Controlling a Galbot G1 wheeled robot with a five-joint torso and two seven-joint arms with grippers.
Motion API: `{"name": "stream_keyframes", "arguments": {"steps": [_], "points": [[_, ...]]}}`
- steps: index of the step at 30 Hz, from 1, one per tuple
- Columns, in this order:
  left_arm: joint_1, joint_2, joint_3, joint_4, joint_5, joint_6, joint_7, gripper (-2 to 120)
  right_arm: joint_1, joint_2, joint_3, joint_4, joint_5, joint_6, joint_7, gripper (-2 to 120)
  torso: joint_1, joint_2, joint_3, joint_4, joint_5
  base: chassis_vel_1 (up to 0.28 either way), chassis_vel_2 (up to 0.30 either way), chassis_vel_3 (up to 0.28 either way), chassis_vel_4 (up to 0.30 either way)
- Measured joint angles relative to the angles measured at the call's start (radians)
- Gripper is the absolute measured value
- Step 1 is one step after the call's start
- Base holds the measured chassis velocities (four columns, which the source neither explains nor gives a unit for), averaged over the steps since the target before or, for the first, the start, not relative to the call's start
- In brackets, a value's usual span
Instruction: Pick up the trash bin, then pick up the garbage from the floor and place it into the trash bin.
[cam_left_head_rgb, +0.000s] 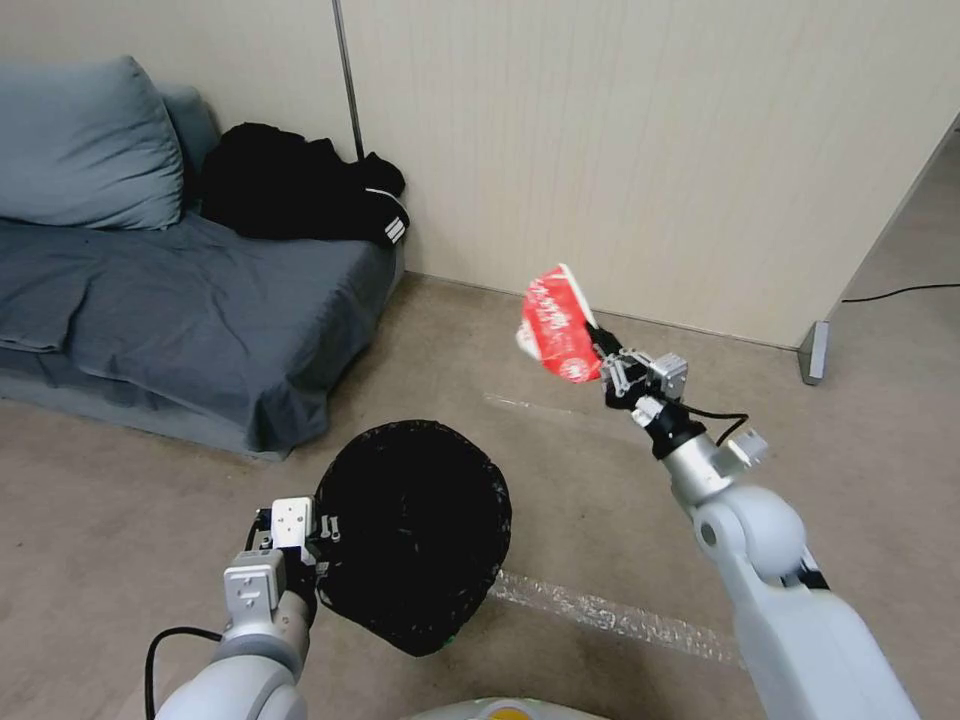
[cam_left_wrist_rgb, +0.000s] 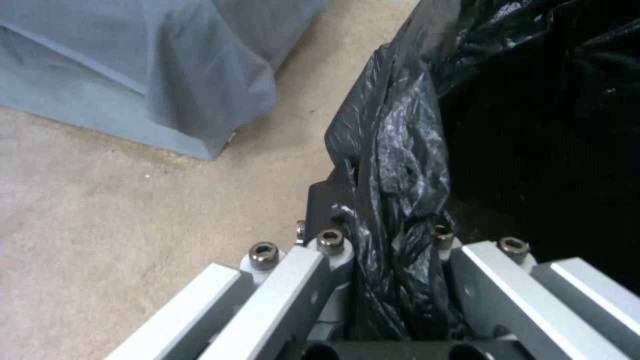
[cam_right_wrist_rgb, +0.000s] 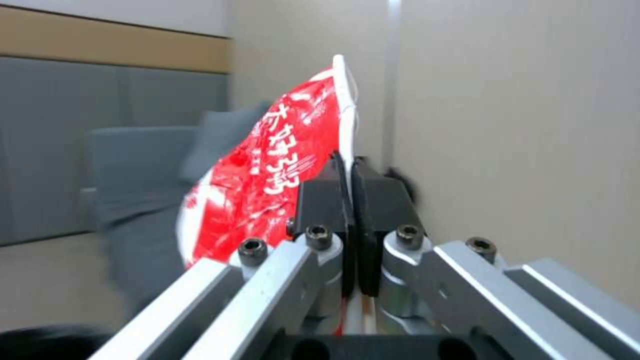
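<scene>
Head view: right claw (cam_left_head_rgb: 604, 362) grips cup (cam_left_head_rgb: 555, 325)

trash bin (cam_left_head_rgb: 415, 530): glossy black liner bag, crinkled sheen.
garbage (cam_left_head_rgb: 555, 325): red paper cup, white rim and white lettering.
sofa (cam_left_head_rgb: 180, 310), left of the trash bin: grey-blue cover.
clothing (cam_left_head_rgb: 300, 185) on the sofa: black, white stripes.
floor (cam_left_head_rgb: 580, 520): beige.
wall (cam_left_head_rgb: 650, 150): cream.
</scene>
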Motion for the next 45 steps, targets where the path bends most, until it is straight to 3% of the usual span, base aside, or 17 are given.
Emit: {"name": "stream_keyframes", "arguments": {"steps": [5, 9, 17, 20, 25, 40, 42, 44, 45], "points": [[-0.007, 0.006, 0.005, 0.005, -0.011, 0.004, -0.001, 3, -0.073, -0.086, -0.133, 0.05, -0.042, 0.026, 0.0, 0, 0.0, 0.0, 0.0, 0.0003, -0.0001, 0.0, 0.0, 0.0, 0.0], [-0.01, 0.007, 0.008, 0.006, -0.016, 0.005, -0.002, 3, -0.093, -0.139, -0.239, 0.011, -0.128, 0.038, -0.003, 0, 0.0, 0.0, 0.0, 0.0003, 0.0, 0.0, 0.0, 0.0, 0.0], [-0.006, 0.007, 0.011, 0.003, -0.019, 0.006, -0.002, 3, -0.076, -0.143, -0.298, -0.096, -0.179, 0.049, -0.004, 0, 0.0, 0.0, 0.0, 0.0002, 0.0, 0.0, 0.0, 0.0, 0.0], [0.002, 0.004, 0.016, -0.006, -0.019, 0.006, -0.003, 3, -0.027, -0.114, -0.331, -0.179, -0.194, 0.054, -0.003, 0, 0.0, 0.0, 0.0, 0.0004, 0.0, 0.0, 0.0, 0.0, 0.0], [0.004, -0.003, 0.018, -0.011, -0.016, 0.006, -0.005, 3, 0.005, -0.093, -0.355, -0.218, -0.205, 0.047, 0.001, 0, 0.0, 0.0, 0.0, 0.0003, 0.0, 0.0, 0.0, 0.0, 0.0], [0.014, -0.015, 0.035, -0.016, 0.0, 0.004, -0.01, 3, 0.046, -0.056, -0.381, -0.241, -0.231, 0.029, 0.021, 52, 0.0, 0.0, 0.0, 0.0003, 0.0, 0.0, 0.0, 0.0, 0.0], [0.014, -0.015, 0.035, -0.016, 0.0, 0.004, -0.011, 3, 0.046, -0.056, -0.381, -0.238, -0.232, 0.028, 0.021, 54, 0.0, 0.0, 0.0, 0.0003, 0.0, 0.0, 0.0, 0.0, 0.0], [0.014, -0.013, 0.035, -0.015, 0.002, 0.002, -0.011, 3, 0.043, -0.049, -0.378, -0.226, -0.237, 0.027, 0.021, 71, 0.0, 0.0, 0.0, 0.0003, 0.0, 0.0, 0.0, 0.0, 0.0], [0.014, -0.013, 0.035, -0.015, 0.002, 0.002, -0.011, 3, 0.043, -0.049, -0.378, -0.226, -0.237, 0.027, 0.021, 71, 0.0, 0.0, 0.0, 0.0003, 0.0, 0.0, 0.0, 0.0, 0.0]]}}
